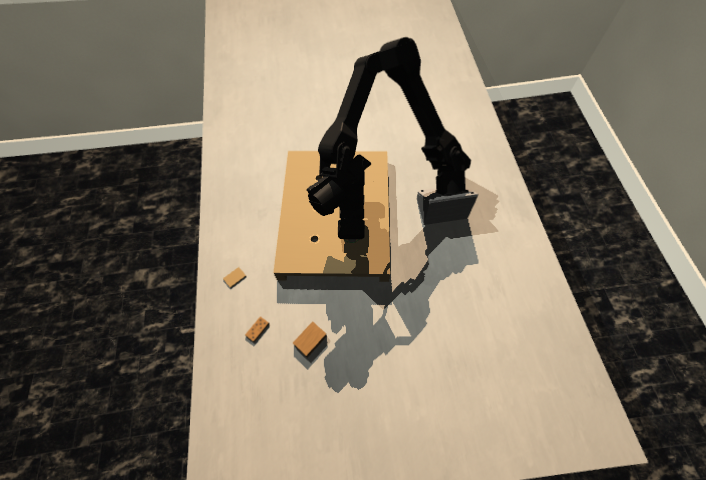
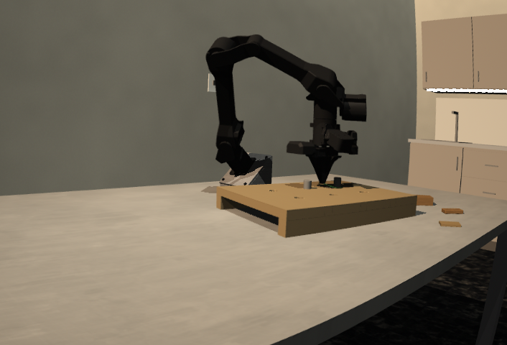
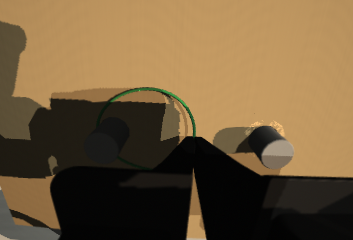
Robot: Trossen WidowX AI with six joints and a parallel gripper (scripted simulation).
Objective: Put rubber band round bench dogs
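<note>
Board (image 1: 308, 198) of pale wood lies flat on the tabletop (image 1: 478, 339), carrying two upright bench dogs: a shaded one (image 3: 106, 139) inside the green rubber band (image 3: 149, 91) loop and a grey one (image 3: 271, 147) outside it. The jaws are pinched together on the band's edge, between the dogs and low over the board. The black arm (image 2: 262, 48) arches from its base (image 1: 467, 203) beside the board; three small wooden blocks (image 1: 309, 338) lie near the tabletop's edge.
</note>
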